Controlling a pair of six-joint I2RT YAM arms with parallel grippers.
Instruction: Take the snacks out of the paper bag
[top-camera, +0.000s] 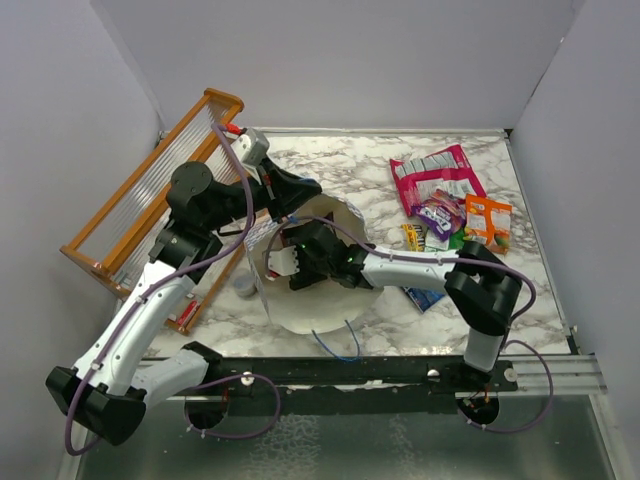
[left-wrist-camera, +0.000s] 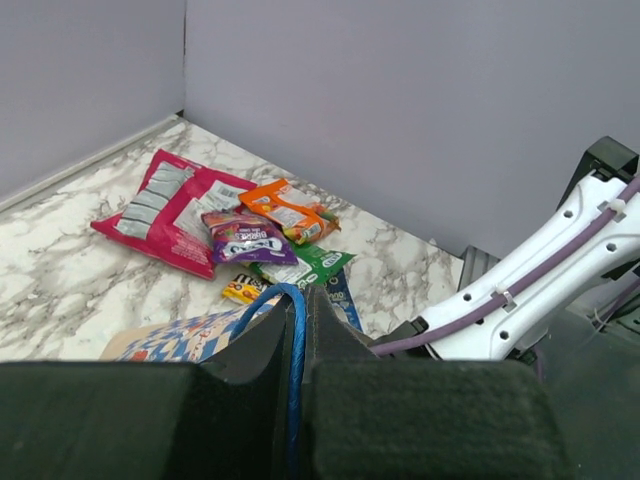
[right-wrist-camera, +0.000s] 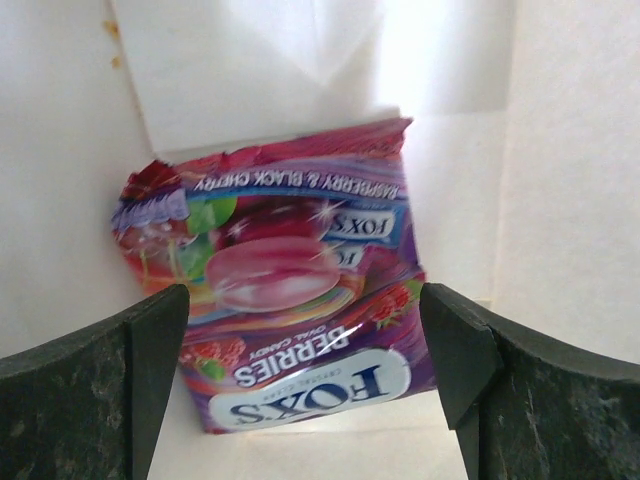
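While the left gripper (left-wrist-camera: 302, 310) pinches the paper bag's (top-camera: 310, 315) thin blue string handle (left-wrist-camera: 262, 297), the right gripper (right-wrist-camera: 305, 330) gapes wide inside, empty, either side of a glossy crinkled berry packet (right-wrist-camera: 290, 270) on cream paper.

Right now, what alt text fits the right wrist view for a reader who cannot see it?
A purple-red Fox's Berries sweets packet lies inside the paper bag against its cream lining, label upside down. The right gripper is open, one dark finger on either side of it.
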